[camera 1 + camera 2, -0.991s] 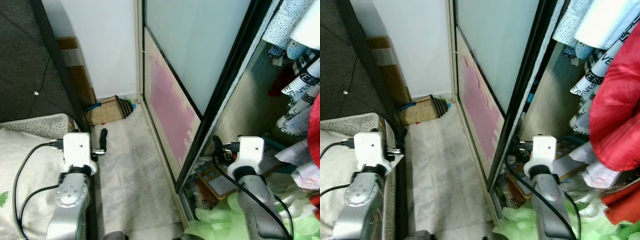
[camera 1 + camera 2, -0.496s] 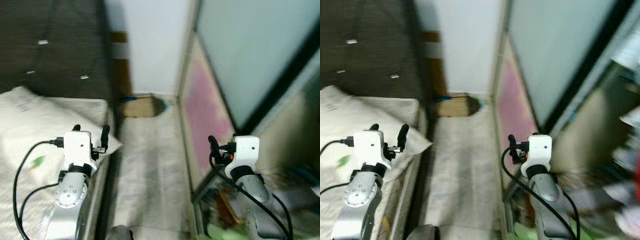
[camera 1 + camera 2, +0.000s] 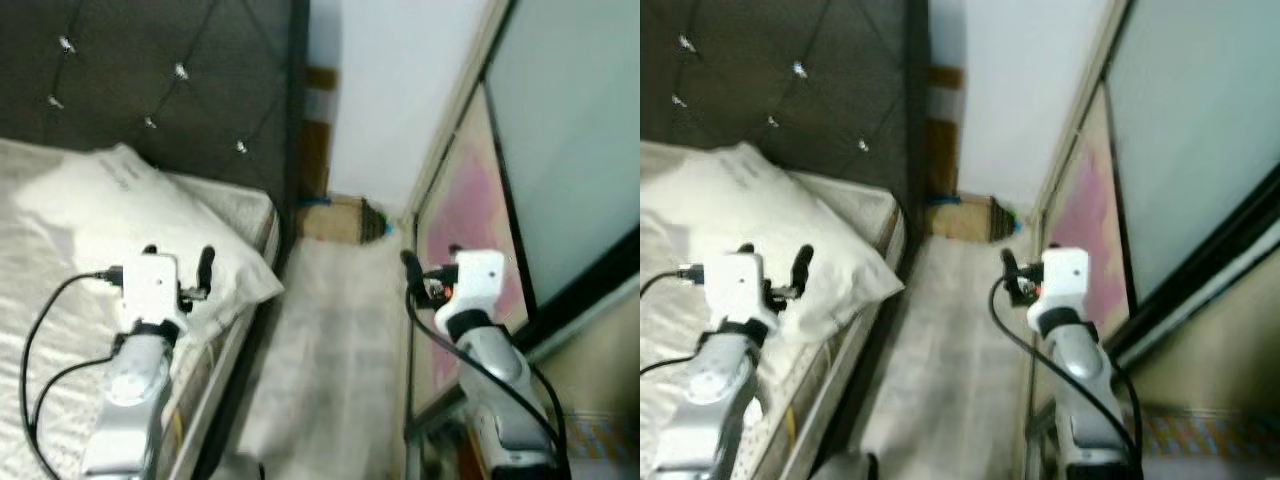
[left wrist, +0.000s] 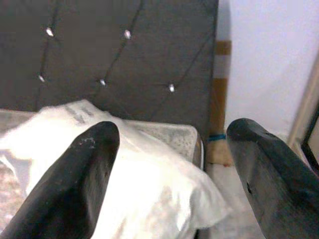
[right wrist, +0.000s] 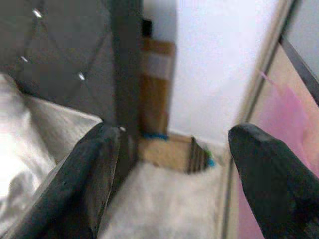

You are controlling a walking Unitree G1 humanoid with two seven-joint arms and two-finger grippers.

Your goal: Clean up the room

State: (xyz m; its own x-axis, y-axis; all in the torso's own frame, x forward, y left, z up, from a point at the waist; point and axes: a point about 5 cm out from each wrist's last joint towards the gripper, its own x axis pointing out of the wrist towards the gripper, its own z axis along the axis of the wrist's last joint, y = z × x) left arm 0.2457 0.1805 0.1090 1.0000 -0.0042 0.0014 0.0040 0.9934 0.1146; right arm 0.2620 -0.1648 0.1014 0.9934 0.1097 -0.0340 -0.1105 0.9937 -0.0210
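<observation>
Near the head end of the bed (image 3: pixel 60 300), against the dark tufted headboard (image 3: pixel 150 70), a white pillow (image 3: pixel 150 215) is seen lying with one corner pushed out over the bed's side edge, above the strip of pale floor (image 3: pixel 340 340). The left pincer (image 3: pixel 178 262) is held to the left of that corner with its fingers spread wide and empty; the right pincer (image 5: pixel 169 159) is raised over the floor beside the sliding wardrobe door (image 3: pixel 560 150), likewise spread wide and holding nothing. A small cardboard box (image 3: pixel 335 218) is seen on the floor by the wall. The pillow is judged soft, light and easily deformed, so it would best be gripped at the overhanging corner, where the fabric can be pinched.
</observation>
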